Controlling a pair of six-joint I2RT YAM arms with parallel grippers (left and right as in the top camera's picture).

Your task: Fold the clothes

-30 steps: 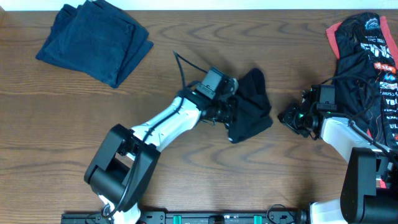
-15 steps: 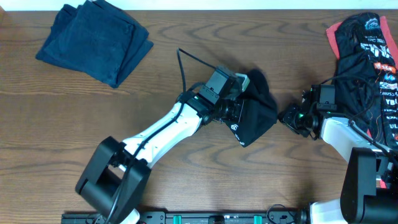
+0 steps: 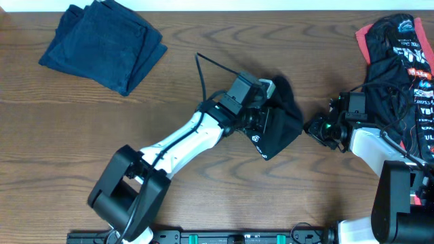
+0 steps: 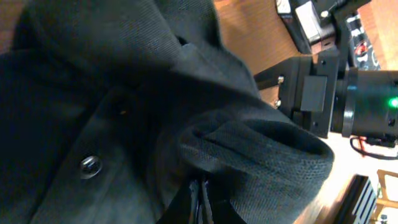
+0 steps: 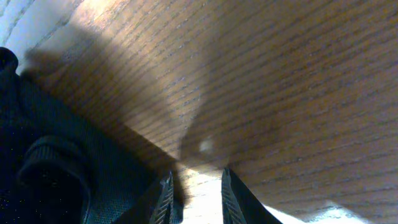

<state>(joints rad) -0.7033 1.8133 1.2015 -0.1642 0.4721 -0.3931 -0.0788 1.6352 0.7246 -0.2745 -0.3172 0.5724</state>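
A black collared shirt (image 3: 285, 125) lies bunched in the middle of the table, a small white logo showing on its near edge. My left gripper (image 3: 262, 120) is shut on a fold of it; in the left wrist view the jaws (image 4: 202, 200) pinch the knit cloth (image 4: 261, 155) beside a button (image 4: 90, 165). My right gripper (image 3: 312, 127) sits just right of the shirt, low over the wood. Its fingers (image 5: 233, 200) stand apart with only bare table between them, and the shirt's edge (image 5: 50, 168) lies to their left.
A heap of black clothes with red trim and white lettering (image 3: 400, 61) lies at the right edge, behind the right arm. A folded dark blue garment (image 3: 102, 44) rests at the back left. Brown wooden table (image 3: 169, 88) lies between them.
My left gripper has carried the shirt to the right and slightly back, turning the bundle so its white logo shows. The right arm has stayed put.
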